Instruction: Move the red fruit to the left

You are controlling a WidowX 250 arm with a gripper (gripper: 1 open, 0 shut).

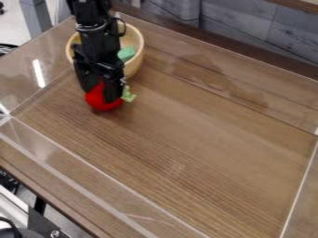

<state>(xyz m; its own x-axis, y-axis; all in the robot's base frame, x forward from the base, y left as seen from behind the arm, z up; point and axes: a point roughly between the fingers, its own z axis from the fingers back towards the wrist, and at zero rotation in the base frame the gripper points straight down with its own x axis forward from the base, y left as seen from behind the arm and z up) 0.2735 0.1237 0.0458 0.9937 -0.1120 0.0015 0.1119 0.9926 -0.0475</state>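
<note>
Beside the wooden bowl (128, 58), gripper (102, 93) points down, jaws spread around the red fruit (103, 100); off-center closing could squirt it sideways; bowl close, bump risk.

There is just one camera. It sits up high, off to one side of the wooden table (199, 139), and looks down at it on a slant. The table runs crooked across the picture, with one corner close at the bottom and the far end up at the top left. The camera is fairly near, so the table fills almost the whole picture. A clear wall (32, 149) goes around the table, and the camera looks over it. The robot arm (93, 23) comes in from the top left, far from the camera. Behind the table, a grey plank wall (267, 33) shows at the top right. With only one view, nothing is shared.
</note>
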